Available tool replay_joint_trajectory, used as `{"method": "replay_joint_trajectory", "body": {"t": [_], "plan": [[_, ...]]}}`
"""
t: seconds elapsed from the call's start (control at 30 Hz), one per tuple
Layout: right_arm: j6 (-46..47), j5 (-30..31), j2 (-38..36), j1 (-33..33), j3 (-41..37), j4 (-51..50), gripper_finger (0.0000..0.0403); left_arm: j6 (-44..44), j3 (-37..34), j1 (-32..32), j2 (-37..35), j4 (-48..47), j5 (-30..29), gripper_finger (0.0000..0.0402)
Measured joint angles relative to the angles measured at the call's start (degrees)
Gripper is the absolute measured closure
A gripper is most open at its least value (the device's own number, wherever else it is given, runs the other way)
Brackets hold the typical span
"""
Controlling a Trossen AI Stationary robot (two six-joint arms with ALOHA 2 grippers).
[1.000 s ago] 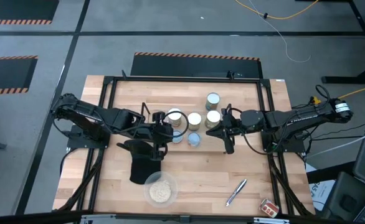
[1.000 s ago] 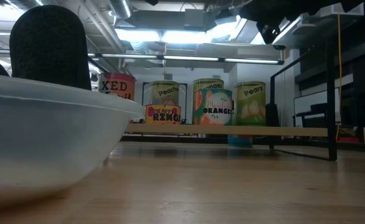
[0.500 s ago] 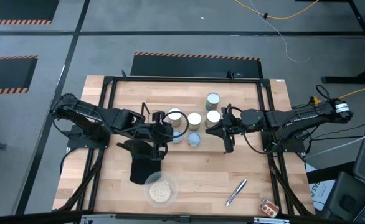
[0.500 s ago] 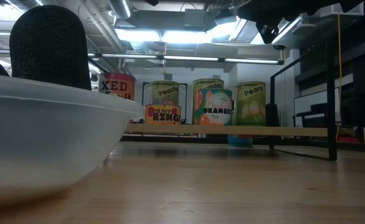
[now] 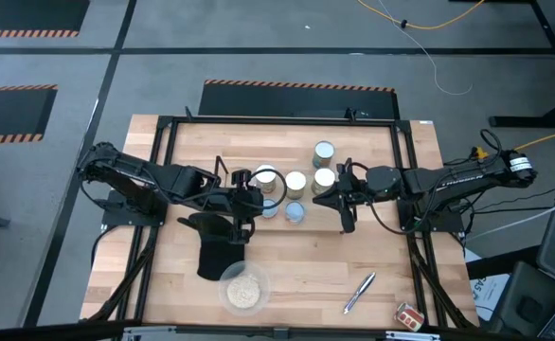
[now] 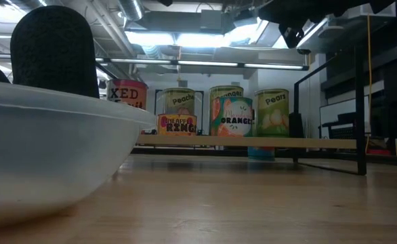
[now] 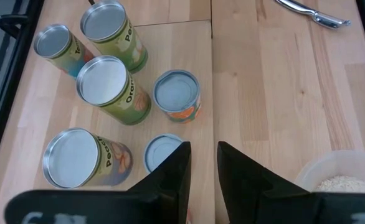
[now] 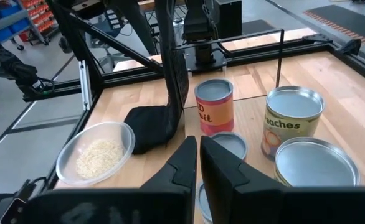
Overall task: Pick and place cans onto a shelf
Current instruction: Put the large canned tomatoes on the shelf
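Several cans (image 5: 295,182) stand upright in a cluster on the shelf's top board (image 6: 307,143) at mid-table, resting on their bases; labels read Peaches, Pears, Orange (image 6: 236,116). The shelf (image 7: 189,43) also shows in the left wrist view as a paler board. My left gripper (image 5: 256,206) hangs above the cluster's left side, tilted down. Its fingers (image 7: 202,163) stand a little apart with only bare wood between them, beside a blue-topped can (image 7: 162,151). My right gripper (image 5: 334,197) hovers at the cluster's right side, nearly level, its fingers (image 8: 198,149) shut with nothing between them.
A clear bowl of pale grains (image 5: 244,289) sits near the front edge, with a black cloth lump (image 5: 216,248) just behind it. A silver pen (image 5: 358,292) and a small red box (image 5: 410,315) lie at the front right. A black metal frame (image 5: 277,121) surrounds the tabletop.
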Motion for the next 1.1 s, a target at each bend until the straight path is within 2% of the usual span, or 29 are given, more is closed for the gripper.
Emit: {"method": "replay_joint_trajectory", "body": {"t": [0.2,0.3,0.43,0.57,0.7,0.9,1.1], "plan": [[-2.0,0.0,0.0,0.0,0.0,1.5,0.0376,0.0,0.0,0.0,0.0,0.0,0.0,0.0331],[-4.5,0.0,0.0,0.0,0.0,1.9,0.0360,0.0,0.0,0.0,0.0,0.0,0.0,0.0331],[-5.0,0.5,0.0,-0.3,0.0,1.7,0.0294,0.0,0.0,0.0,0.0,0.0,0.0,0.0331],[-8.8,5.3,0.0,-1.1,0.0,1.1,0.0217,0.0,0.0,0.0,0.0,0.0,0.0,0.0331],[-7.4,8.2,0.0,-1.3,0.1,1.2,0.0175,0.0,0.0,0.0,0.0,0.0,0.0,0.0331],[-11.2,8.1,0.0,-4.7,6.4,-3.8,0.0166,0.0,0.0,0.0,0.0,0.0,0.0,0.0331],[-12.4,8.1,0.0,-14.9,15.9,-18.6,0.0166,0.0,0.0,0.0,0.0,0.1,0.0,0.0331]]}}
